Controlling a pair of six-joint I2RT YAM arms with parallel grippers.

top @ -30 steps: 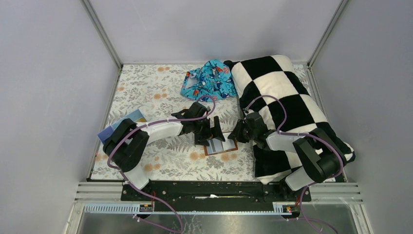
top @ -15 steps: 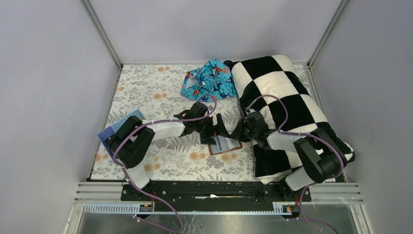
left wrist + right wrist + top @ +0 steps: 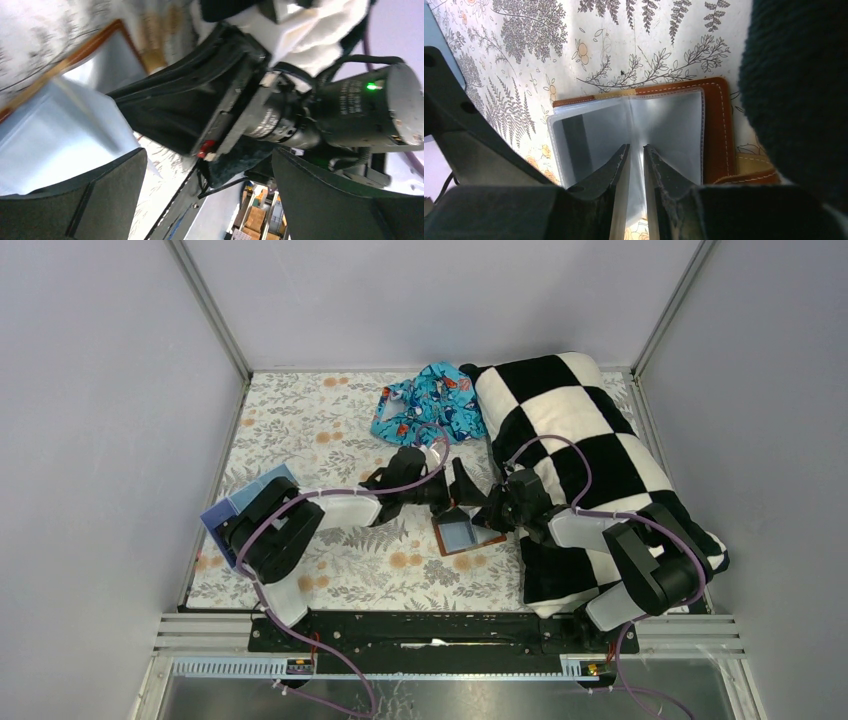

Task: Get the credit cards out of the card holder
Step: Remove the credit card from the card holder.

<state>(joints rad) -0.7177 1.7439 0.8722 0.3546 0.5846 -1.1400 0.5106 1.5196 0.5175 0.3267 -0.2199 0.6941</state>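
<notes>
The reddish-brown card holder (image 3: 462,536) lies open on the floral cloth, its clear sleeves facing up. In the right wrist view the holder (image 3: 716,135) shows pale blue-grey cards in the sleeves, one with a dark stripe (image 3: 575,145). My right gripper (image 3: 489,519) stands over the holder's right side. Its jaws (image 3: 635,157) are almost together, with a thin pale sleeve page between them. My left gripper (image 3: 452,492) hangs at the holder's far edge with its jaws wide apart and empty (image 3: 207,200). The left wrist view shows a pale sleeve (image 3: 60,130) and the right gripper's finger (image 3: 185,105) close ahead.
A black-and-white checkered pillow (image 3: 585,445) fills the right side, touching the right arm. A blue patterned cloth (image 3: 425,405) lies at the back. A light-blue box (image 3: 238,506) sits at the left edge by the left arm's elbow.
My left gripper has moved right and away from the front, to the holder's far edge. The dark-striped card seen from above earlier is still in sight in its clear sleeve. The right gripper barely moved.
</notes>
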